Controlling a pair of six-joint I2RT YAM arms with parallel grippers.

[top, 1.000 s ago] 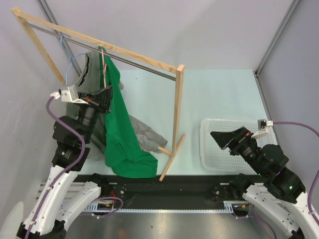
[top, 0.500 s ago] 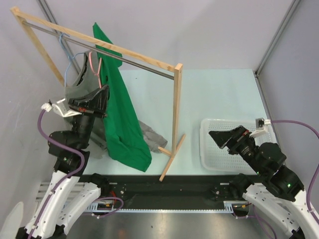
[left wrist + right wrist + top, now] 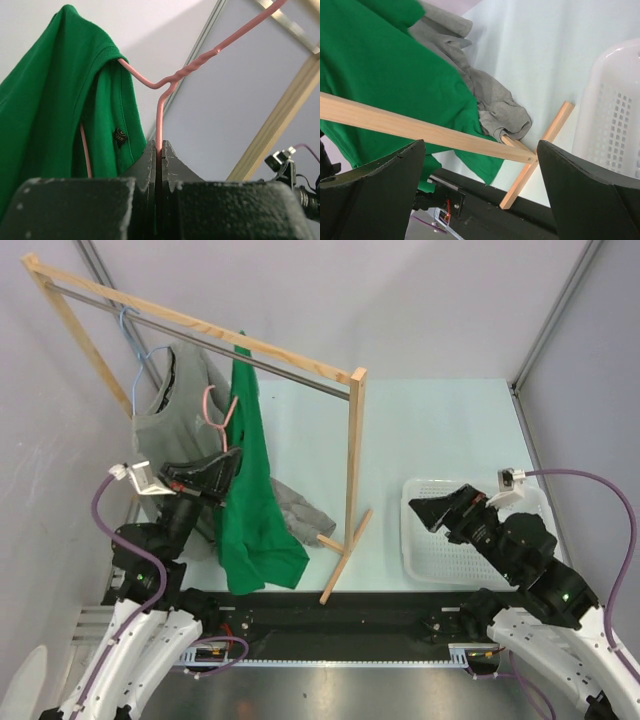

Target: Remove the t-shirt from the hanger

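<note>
The green t-shirt (image 3: 250, 490) hangs on a pink wire hanger (image 3: 215, 405). My left gripper (image 3: 232, 462) is shut on one arm of the hanger just below the twist and holds it on the near side of the wooden rack (image 3: 357, 440). In the top view the hook sits below the rail. In the left wrist view the pink hanger (image 3: 165, 85) rises from between my closed fingers (image 3: 172, 157), with the green t-shirt (image 3: 50, 100) draped on its left arm. My right gripper (image 3: 425, 512) is open and empty, over the left edge of the white basket (image 3: 425, 565).
A grey t-shirt (image 3: 175, 390) hangs on a blue hanger (image 3: 135, 350) at the rack's left end, its hem bunched on the table by the rack's foot (image 3: 495, 107). The rack's upright (image 3: 420, 129) and foot stand between the arms.
My left gripper lifted the hanger and green t-shirt up over the rail, then brought them down and right on the near side. My right gripper edged left.
</note>
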